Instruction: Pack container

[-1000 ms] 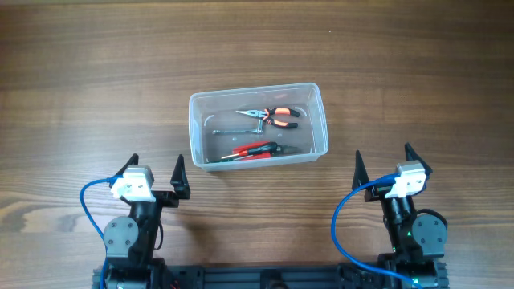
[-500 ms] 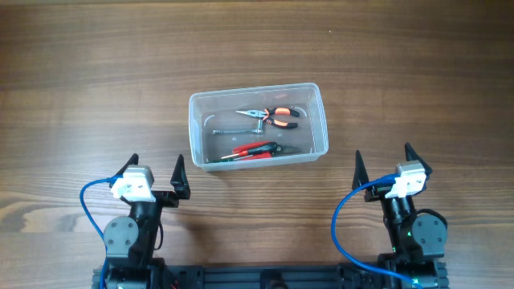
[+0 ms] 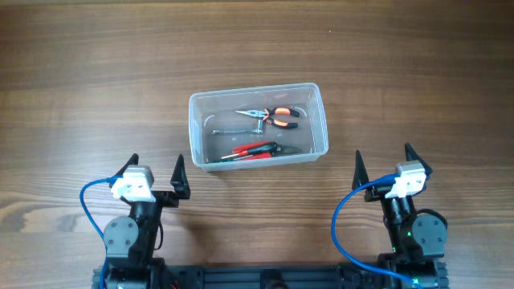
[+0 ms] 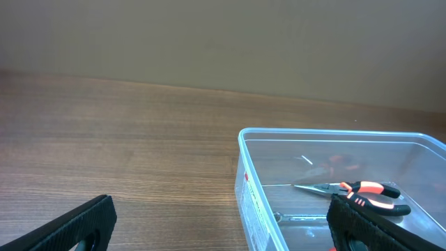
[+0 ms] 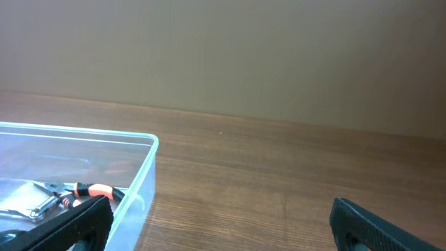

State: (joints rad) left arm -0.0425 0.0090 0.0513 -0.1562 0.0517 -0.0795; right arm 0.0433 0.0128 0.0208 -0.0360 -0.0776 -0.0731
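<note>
The clear plastic container (image 3: 195, 128) stands at the middle of the table. Inside it lie orange-handled pliers (image 3: 271, 117), a small metal wrench (image 3: 230, 129) and a red-and-black tool (image 3: 255, 150). The container's rim shows in the left wrist view (image 4: 334, 132) and in the right wrist view (image 5: 77, 137); the pliers show in both (image 4: 352, 188) (image 5: 87, 189). My left gripper (image 3: 155, 175) is open and empty near the front edge, left of the container. My right gripper (image 3: 383, 164) is open and empty at the front right.
The wooden table (image 3: 96, 80) has nothing else on it. A plain wall (image 4: 209, 35) stands behind the far edge. Blue cables run along both arm bases (image 3: 84, 197) (image 3: 341, 209).
</note>
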